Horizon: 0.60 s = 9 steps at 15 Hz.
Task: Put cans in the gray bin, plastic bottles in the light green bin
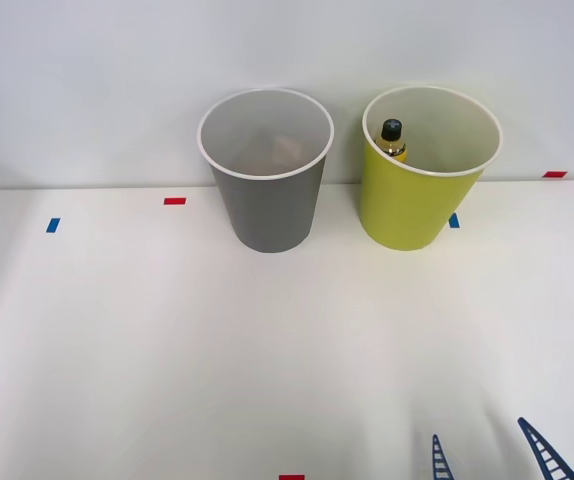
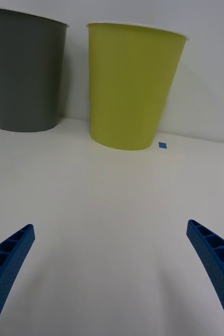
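Yellow bottle (image 1: 393, 140) stands upright inside the light green bin (image 1: 417, 205), black cap up. Gray bin (image 1: 272, 210) just beside it on its left, apart. Both at the desk's (image 1: 217, 340) far edge. Right hand (image 1: 494, 455) released, fingers spread, empty, well apart from bins

Gray bin (image 1: 267, 215) and light green bin (image 1: 412, 205): smooth matt plastic by appearance. Bottle (image 1: 393, 141): glossy yellow plastic, black cap. Tabletop (image 1: 217, 350): white, smooth, slight sheen. Tool (image 2: 112, 273) fingers (image 2: 216, 262): blue ribbed plastic.
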Each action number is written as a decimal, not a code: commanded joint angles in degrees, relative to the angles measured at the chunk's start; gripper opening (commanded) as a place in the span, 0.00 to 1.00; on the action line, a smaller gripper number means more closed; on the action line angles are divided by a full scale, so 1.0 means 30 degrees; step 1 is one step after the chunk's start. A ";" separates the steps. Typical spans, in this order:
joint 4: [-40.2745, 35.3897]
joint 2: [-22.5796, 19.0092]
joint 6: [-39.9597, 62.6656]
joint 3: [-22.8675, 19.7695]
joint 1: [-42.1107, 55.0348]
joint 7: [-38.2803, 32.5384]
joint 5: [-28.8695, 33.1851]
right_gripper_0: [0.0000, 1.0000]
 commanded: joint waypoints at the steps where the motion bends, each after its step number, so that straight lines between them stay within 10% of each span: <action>1: 0.0880 -0.0093 0.0044 -0.0359 -0.0532 -0.0407 -0.0152 1.00; 9: 0.0968 -0.0327 -0.0513 -0.0505 -0.0297 -0.3191 -0.0210 1.00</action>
